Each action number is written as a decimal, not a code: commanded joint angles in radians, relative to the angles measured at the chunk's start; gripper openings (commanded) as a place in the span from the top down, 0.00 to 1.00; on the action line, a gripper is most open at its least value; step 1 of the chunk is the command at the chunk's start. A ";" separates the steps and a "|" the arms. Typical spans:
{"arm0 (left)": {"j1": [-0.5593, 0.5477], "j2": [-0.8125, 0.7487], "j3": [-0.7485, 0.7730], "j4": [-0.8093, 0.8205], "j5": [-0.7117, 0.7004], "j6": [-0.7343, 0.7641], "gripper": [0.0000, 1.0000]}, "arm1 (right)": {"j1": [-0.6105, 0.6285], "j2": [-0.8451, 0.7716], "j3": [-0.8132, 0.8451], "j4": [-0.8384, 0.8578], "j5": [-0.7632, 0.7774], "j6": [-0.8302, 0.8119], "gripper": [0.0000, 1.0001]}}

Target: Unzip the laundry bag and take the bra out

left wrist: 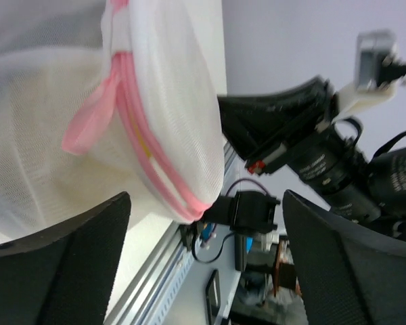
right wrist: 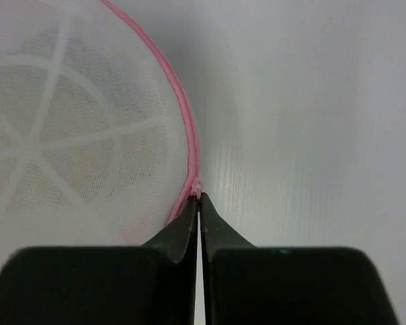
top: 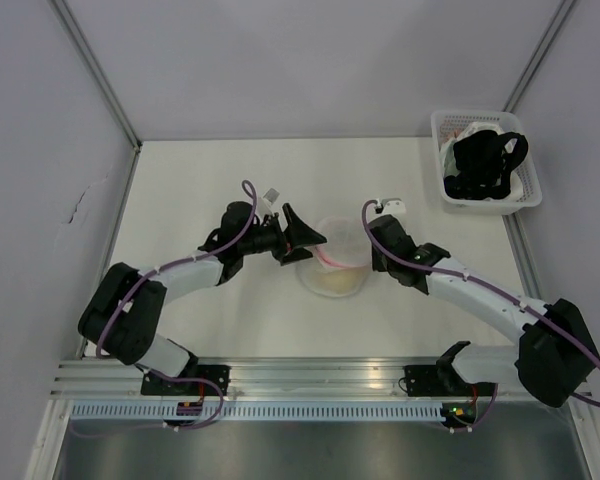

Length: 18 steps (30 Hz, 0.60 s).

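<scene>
The laundry bag (top: 332, 258), a round white mesh pouch with pink zipper trim, lies mid-table. A pale yellow shape, the bra (top: 332, 283), shows faintly through its mesh. My right gripper (top: 372, 255) points down at the bag's right rim. In the right wrist view it (right wrist: 199, 198) is shut on the pink zipper pull (right wrist: 198, 187) at the bag's (right wrist: 74, 135) edge. My left gripper (top: 310, 243) is open at the bag's left side. In the left wrist view its fingers (left wrist: 61, 264) stand wide apart with the bag's pink-trimmed edge between them (left wrist: 206, 261), not gripped, and the bag (left wrist: 88, 122) fills the upper left.
A white plastic basket (top: 441, 135) holding a black strappy garment (top: 488, 160) stands at the back right corner. An aluminium rail (top: 310, 375) runs along the near edge by the arm bases. Grey walls close the table's left, back and right.
</scene>
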 commanded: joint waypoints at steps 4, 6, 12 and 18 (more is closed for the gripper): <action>0.013 -0.110 -0.006 0.021 -0.126 -0.020 0.00 | -0.001 -0.133 -0.022 -0.023 -0.078 -0.007 1.00; -0.002 -0.223 -0.029 -0.098 -0.183 -0.025 0.00 | -0.002 -0.156 -0.027 -0.025 -0.109 -0.006 1.00; -0.037 -0.573 -0.267 -0.267 -0.262 -0.143 0.00 | -0.001 -0.246 -0.073 0.046 -0.563 -0.035 1.00; -0.132 -0.750 -0.360 -0.287 -0.275 -0.240 0.00 | 0.042 -0.309 -0.102 0.126 -0.816 -0.007 1.00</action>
